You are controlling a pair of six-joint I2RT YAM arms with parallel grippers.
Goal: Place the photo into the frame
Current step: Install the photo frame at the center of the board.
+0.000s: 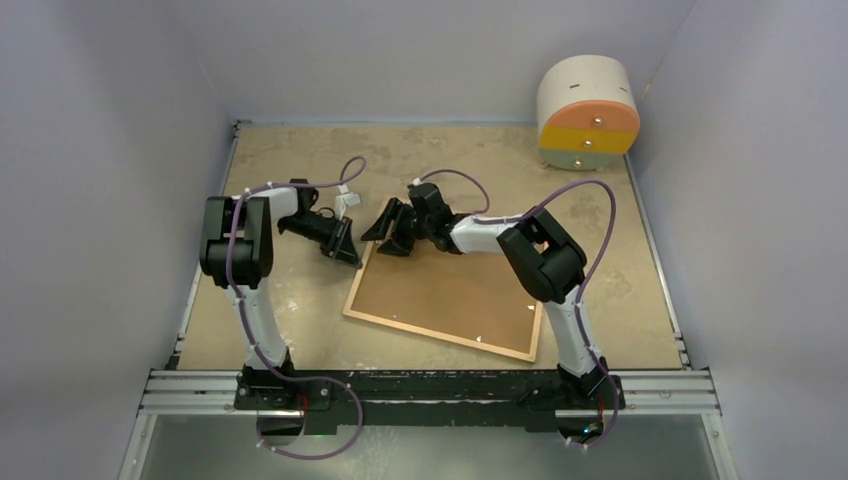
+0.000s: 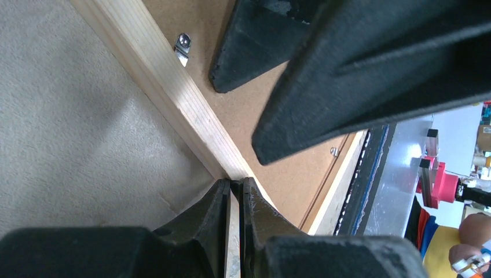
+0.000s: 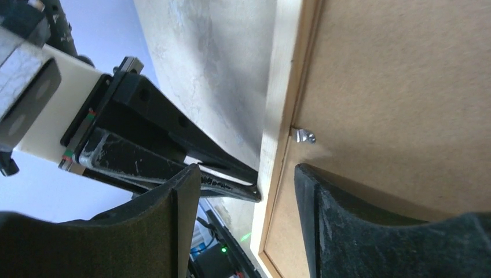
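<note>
My left gripper (image 2: 234, 184) is pinched on the thin wooden moulding of the frame (image 1: 440, 337), partway along the frame's left side in the overhead view. The frame lies flat near the middle of the table (image 1: 300, 160), turned slightly askew. Its brown backing panel (image 1: 450, 290) faces up, with a small metal clip (image 2: 182, 47) at the panel's edge. My right gripper (image 3: 248, 174) hangs just beside the left one with its fingers spread. One finger is over the backing panel and the other is past the moulding, over the table.
</note>
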